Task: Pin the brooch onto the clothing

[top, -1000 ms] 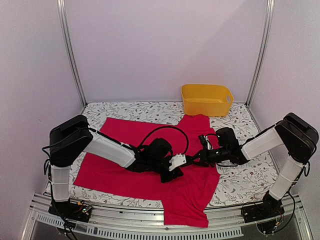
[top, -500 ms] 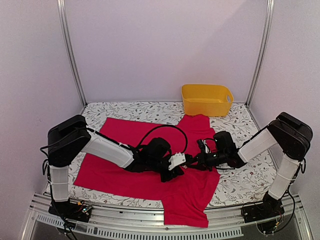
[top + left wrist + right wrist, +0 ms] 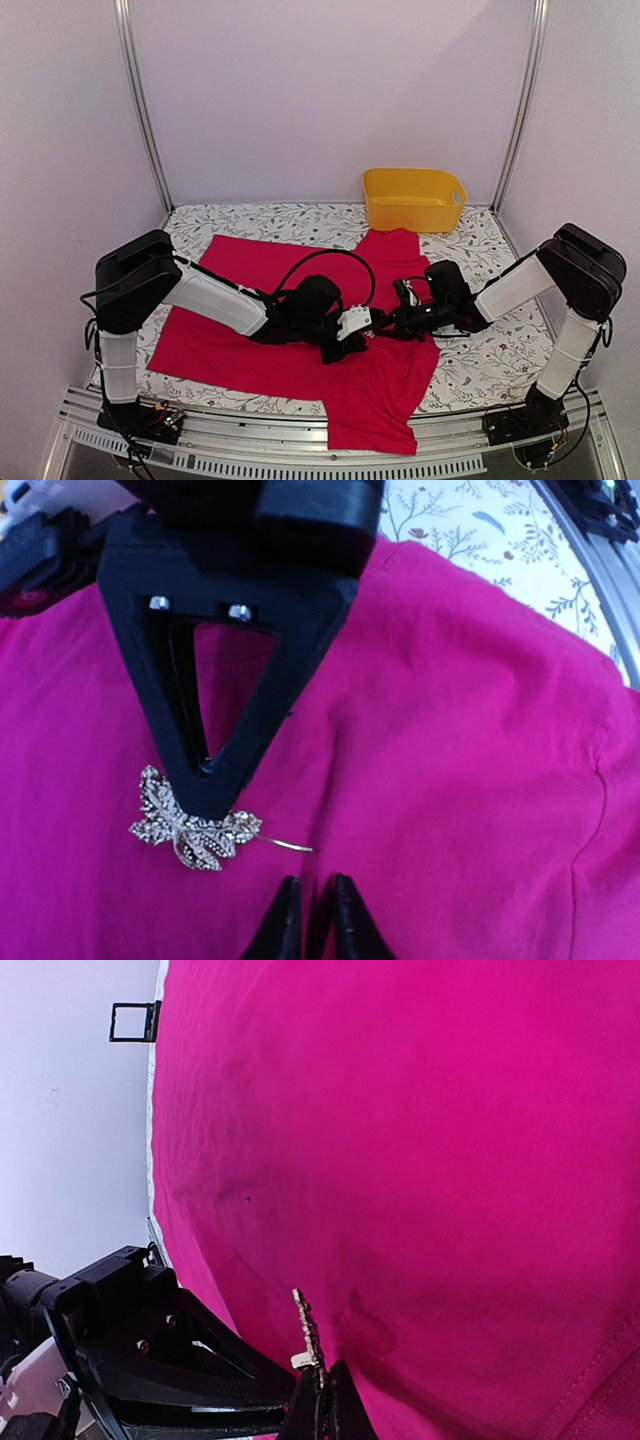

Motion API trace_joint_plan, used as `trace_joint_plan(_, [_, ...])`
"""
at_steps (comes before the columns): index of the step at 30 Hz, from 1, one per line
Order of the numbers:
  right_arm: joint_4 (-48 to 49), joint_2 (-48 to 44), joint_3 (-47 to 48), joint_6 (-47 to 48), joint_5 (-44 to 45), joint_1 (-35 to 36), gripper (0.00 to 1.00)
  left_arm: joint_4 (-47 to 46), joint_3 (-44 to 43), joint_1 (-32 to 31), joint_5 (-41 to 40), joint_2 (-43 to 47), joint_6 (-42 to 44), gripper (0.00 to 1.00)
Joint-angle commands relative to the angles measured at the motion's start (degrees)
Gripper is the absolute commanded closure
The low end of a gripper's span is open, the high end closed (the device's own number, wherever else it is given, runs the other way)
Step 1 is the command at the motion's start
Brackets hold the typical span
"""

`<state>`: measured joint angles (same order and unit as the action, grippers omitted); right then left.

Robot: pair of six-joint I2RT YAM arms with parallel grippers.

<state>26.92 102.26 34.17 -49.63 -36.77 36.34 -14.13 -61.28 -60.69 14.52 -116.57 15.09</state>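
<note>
Brooch [image 3: 190, 828] in R hand [image 3: 322, 1402] at shirt [image 3: 450, 730] ctr

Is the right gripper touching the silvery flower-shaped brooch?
Touching. The right wrist view shows the right gripper shut on the small silvery flower-shaped brooch, held edge-on.

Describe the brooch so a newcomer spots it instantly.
Start at the red T-shirt spread on the floral tablecloth. Near its middle, the right gripper pinches the brooch: a tiny silvery leaf-shaped cluster with a thin wire pin, the only sparkly thing on plain fabric.
</note>
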Motion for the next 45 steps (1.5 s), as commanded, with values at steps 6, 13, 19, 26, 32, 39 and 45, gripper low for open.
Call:
trace_joint_plan(6, [-7.76,-3.91,3.20,4.74,2.45,0.31,1.00,-0.48,1.19,1.06,-2.22,0.43,1.33,0.83])
trace_joint_plan(13, [-7.48,-3.90,3.33,4.06,2.19,0.31,1.00,-2.23,0.90,0.92,0.14,-0.45,0.11,0.80])
trace_joint_plan(19, [-3.37,-3.83,1.67,0.85,1.05,0.62,1.00,-3.86,1.78,0.41,0.88,-0.50,0.21,0.87])
trace_joint_plan(26, [-2.21,-3.20,1.07,-0.86,1.51,1.04,1.00,-5.41,2.83,-0.16,-0.76,0.12,0.68,1.00])
trace_joint_plan(32, [-1.56,-2.34,0.98,-1.55,1.56,1.70,1.00,-5.62,2.87,-0.27,-1.56,0.33,0.95,1.00])
trace_joint_plan(39, [-1.66,-1.33,0.46,-1.19,2.56,1.81,1.00,-5.91,3.26,-0.42,-1.12,0.47,1.06,1.00])
trace_joint_plan(45, [-2.25,-1.02,0.98,-0.56,2.79,1.81,1.00,-5.82,3.71,-0.51,-0.98,0.82,1.16,1.00])
